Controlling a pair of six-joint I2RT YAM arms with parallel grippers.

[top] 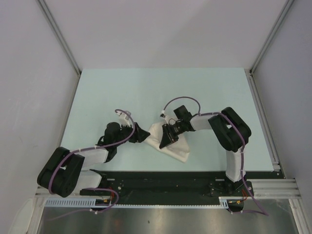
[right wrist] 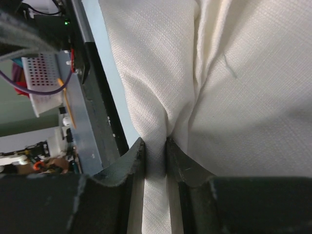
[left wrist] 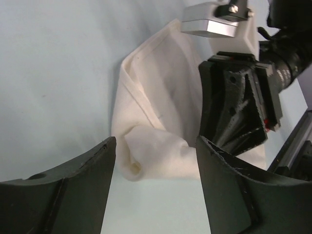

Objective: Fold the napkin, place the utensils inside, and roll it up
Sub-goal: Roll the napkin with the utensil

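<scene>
On the table the napkin lies bunched near the front edge. It is light, limp cloth, best taken by a fold or hem. The right claw pinches one fold, and the left claw stands wide beside it. The knife is perhaps hidden inside.

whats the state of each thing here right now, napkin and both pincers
napkin, folded and bunched on the table, one end curled over
left pincer, open, holding nothing, facing the napkin's curled end
right pincer, shut on a pinched ridge of the napkin
</scene>
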